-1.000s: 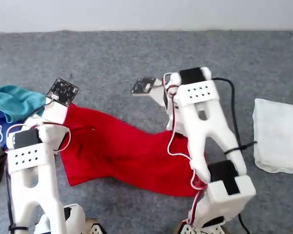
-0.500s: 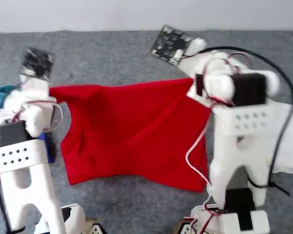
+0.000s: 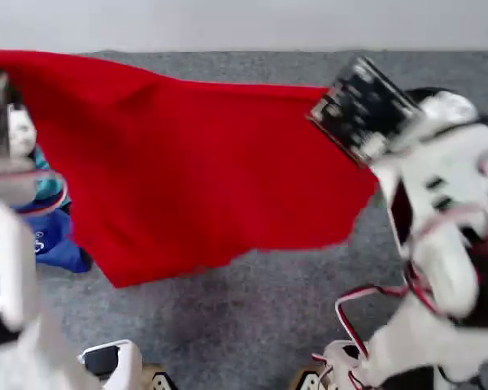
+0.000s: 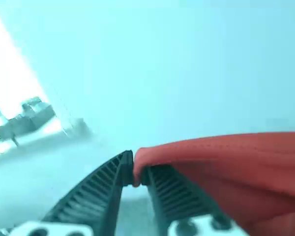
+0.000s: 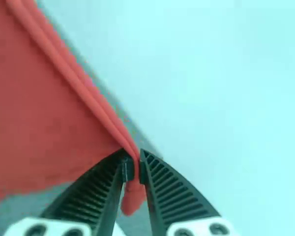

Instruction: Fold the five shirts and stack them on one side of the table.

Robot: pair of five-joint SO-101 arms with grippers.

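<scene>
The left wrist view shows what the high view cannot: the left gripper [image 4: 136, 166], its ribbed black fingers clamped on a rolled edge of the bright red cotton shirt [image 4: 226, 157], with a pale wall behind. The right wrist view gives the same close look at the right gripper [image 5: 132, 161], its fingers pinched together on a doubled seam at another corner of the cloth, which runs away from the jaws in a taut ridge. In the high view the shirt is a broad red sheet held in the air between the white left arm [image 3: 8, 244] and the white right arm [image 3: 447, 219] (a dark circuit board [image 3: 362, 106] on the right arm sits against the cloth's upper edge), and it hides much of the table's far half. Beside the left arm, partly covered by the red cloth, lie a teal garment [image 3: 53, 191] and a dark blue garment [image 3: 53, 244]. The grey carpet-like table top [image 3: 252, 325] ends at a plain white wall [image 3: 228, 24].
</scene>
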